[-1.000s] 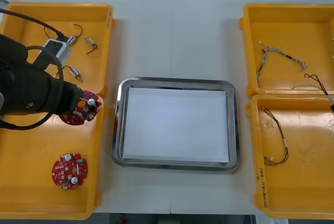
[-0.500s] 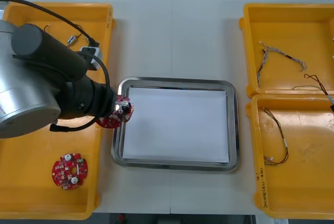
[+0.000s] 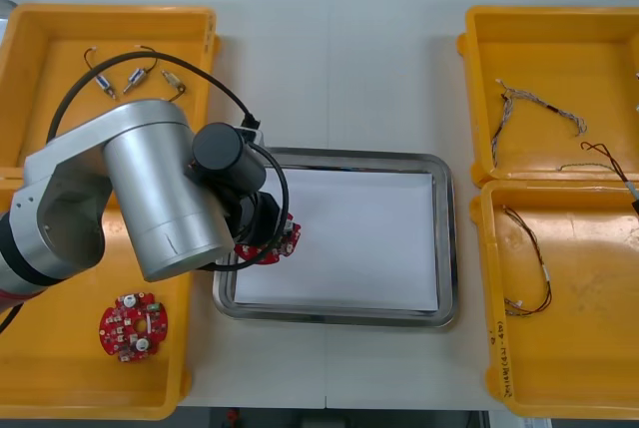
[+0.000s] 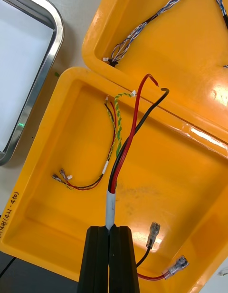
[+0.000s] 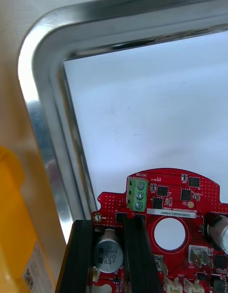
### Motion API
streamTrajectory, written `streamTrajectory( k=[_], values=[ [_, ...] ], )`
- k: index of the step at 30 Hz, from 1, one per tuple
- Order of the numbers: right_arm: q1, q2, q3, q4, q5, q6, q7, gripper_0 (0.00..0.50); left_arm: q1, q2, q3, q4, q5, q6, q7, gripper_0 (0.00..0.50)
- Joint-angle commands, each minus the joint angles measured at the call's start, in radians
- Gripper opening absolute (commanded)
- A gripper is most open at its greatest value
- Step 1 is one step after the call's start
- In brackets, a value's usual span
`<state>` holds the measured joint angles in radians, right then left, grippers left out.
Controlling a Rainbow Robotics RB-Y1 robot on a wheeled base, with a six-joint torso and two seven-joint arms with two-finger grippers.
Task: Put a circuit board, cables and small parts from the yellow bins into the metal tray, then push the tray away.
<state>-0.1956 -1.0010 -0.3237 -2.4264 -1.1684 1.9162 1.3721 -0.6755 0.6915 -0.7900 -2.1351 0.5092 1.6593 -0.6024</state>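
My left gripper (image 5: pixel 108 225) is shut on a round red circuit board (image 5: pixel 176 201), its fingers (image 5: pixel 84 255) clamping the board's edge at a silver capacitor. The board (image 3: pixel 284 240) hangs over the left part of the metal tray (image 3: pixel 448 248), just inside its rim (image 5: pixel 42 112), above the white lining. A second red board (image 3: pixel 132 325) lies in the near left yellow bin (image 3: pixel 40 368). My right gripper (image 4: pixel 110 233) is over the near right bin (image 4: pixel 190 188), shut on a red and black cable (image 4: pixel 128 148).
Small metal parts (image 3: pixel 135 76) lie in the far left bin (image 3: pixel 205 49). A twisted blue and white cable (image 3: pixel 534 104) is in the far right bin (image 3: pixel 469 69), and a thin cable (image 3: pixel 534 258) in the near right bin (image 3: pixel 486 288). Bare table lies beyond the tray.
My left arm has swung right with the circuit board, from above the near left bin, across the tray's left rim, to over the tray's white lining.
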Motion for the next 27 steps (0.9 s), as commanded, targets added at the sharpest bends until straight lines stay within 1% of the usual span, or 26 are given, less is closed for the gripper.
streamTrajectory(
  k=[1,4,15,17,19,20,21,22,23,24,25,26,27],
  values=[
    [-0.022,-0.039,0.005,0.0,0.003,0.004,0.03,0.0,-0.036,-0.021,-0.064,0.037,-0.046,-0.065,0.13,0.003],
    [-0.024,-0.039,0.005,0.0,0.001,0.004,0.03,0.0,-0.035,-0.024,-0.106,0.063,-0.067,-0.098,0.156,0.002],
    [-0.024,-0.039,0.005,0.0,0.0,0.004,0.03,0.0,-0.035,-0.024,-0.181,0.075,-0.1,-0.102,0.188,0.005],
    [-0.024,-0.039,0.005,0.0,0.0,0.004,0.03,0.0,-0.033,-0.024,-0.193,0.075,-0.104,-0.104,0.193,0.008],
    [-0.024,-0.039,0.005,0.0,0.001,0.004,0.028,0.0,-0.033,-0.023,-0.201,0.073,-0.106,-0.105,0.2,0.032],
    [-0.022,-0.039,0.005,0.001,0.0,0.004,0.028,0.0,-0.033,-0.024,-0.206,0.075,-0.106,-0.105,0.204,0.061],
    [-0.024,-0.039,0.005,0.001,0.0,0.004,0.028,0.0,-0.033,-0.023,-0.206,0.073,-0.106,-0.105,0.205,0.071],
    [-0.022,-0.039,0.005,0.0,0.0,0.004,0.028,0.0,-0.033,-0.023,-0.206,0.075,-0.106,-0.105,0.208,0.118],
    [-0.022,-0.039,0.005,0.001,0.001,0.004,0.027,0.0,-0.033,-0.024,-0.207,0.073,-0.107,-0.105,0.211,0.213],
    [-0.024,-0.039,0.005,0.0,0.001,0.004,0.027,0.0,-0.033,-0.024,-0.206,0.073,-0.107,-0.105,0.213,0.318],
    [-0.022,-0.039,0.005,0.0,0.001,0.004,0.027,0.0,-0.035,-0.024,-0.206,0.073,-0.107,-0.105,0.216,0.41],
    [-0.022,-0.039,0.005,0.001,0.0,0.004,0.027,0.0,-0.035,-0.024,-0.206,0.073,-0.107,-0.107,0.217,0.477],
    [-0.022,-0.039,0.003,0.0,0.001,0.004,0.025,0.0,-0.035,-0.024,-0.206,0.072,-0.106,-0.105,0.219,0.488]
  ],
)
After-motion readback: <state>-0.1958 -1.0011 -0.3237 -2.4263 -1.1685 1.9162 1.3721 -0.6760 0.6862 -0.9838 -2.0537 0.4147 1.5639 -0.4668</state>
